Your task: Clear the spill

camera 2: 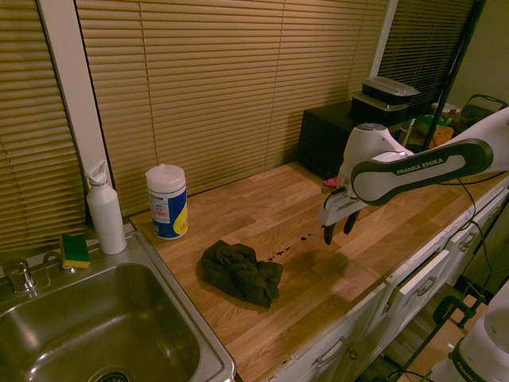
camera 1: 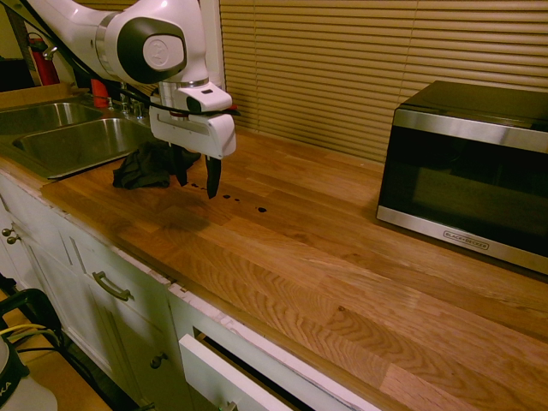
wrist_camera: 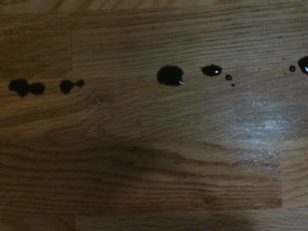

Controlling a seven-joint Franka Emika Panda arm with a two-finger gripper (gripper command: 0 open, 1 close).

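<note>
The gripper [camera 2: 340, 229] hangs with jaws released and empty above the spill [wrist_camera: 170, 75], a row of dark drops on the wooden counter [camera 1: 342, 257]. The cloth [camera 2: 241, 273] lies beside it, ungrasped; descending without it risks smearing the drops.

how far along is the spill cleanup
Nothing looks done yet: the spill still sits as a row of dark drops on the wooden counter. Nothing is in hand either; the gripper hangs above the drops with its fingers open and empty. The dark cloth lies bunched beside the sink, apart from the gripper. Left to do: pick up the cloth and wipe the drops away.
</note>
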